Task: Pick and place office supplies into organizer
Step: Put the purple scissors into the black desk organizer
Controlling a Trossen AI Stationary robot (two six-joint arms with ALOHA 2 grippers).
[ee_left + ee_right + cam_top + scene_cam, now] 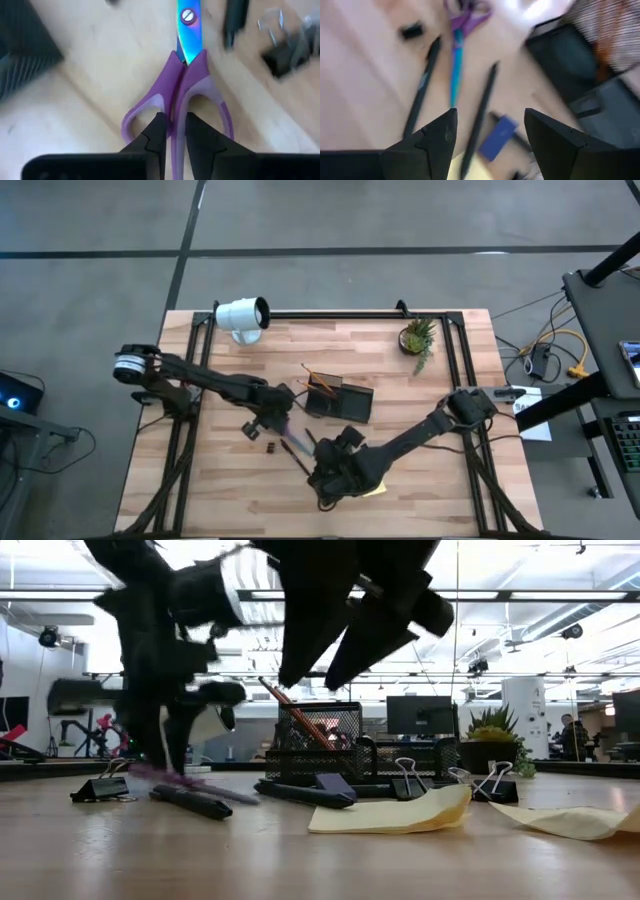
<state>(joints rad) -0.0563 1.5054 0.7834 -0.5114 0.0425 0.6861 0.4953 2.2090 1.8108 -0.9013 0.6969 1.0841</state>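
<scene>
Purple-handled scissors (186, 75) lie on the wood table left of the black mesh organizer (340, 398); my left gripper (174, 137) is shut on their handles. In the low view the left gripper (172, 755) stands over the purple blur of the scissors (195, 783). My right gripper (490, 130) hangs open above dark pens (482, 107) and a small blue piece (498, 136), touching nothing. An orange pencil (295, 715) stands in the organizer (320, 745). Yellow sticky notes (395, 815) lie curled on the table near the front edge. My left gripper pinches the scissors where the two purple handle loops meet (173, 117), one finger (156, 135) in each loop's opening. The fingers come from above, pointing steeply down. The blades (189, 35) point away from the gripper, low over the table; whether they rest on it I cannot tell.
Black binder clips (100, 788) (408, 785) (490, 785) lie scattered on the table. A white cylindrical lamp (243, 315) stands at the far left, a small potted plant (418, 337) at the far right. A second sticky note (575, 820) lies front right.
</scene>
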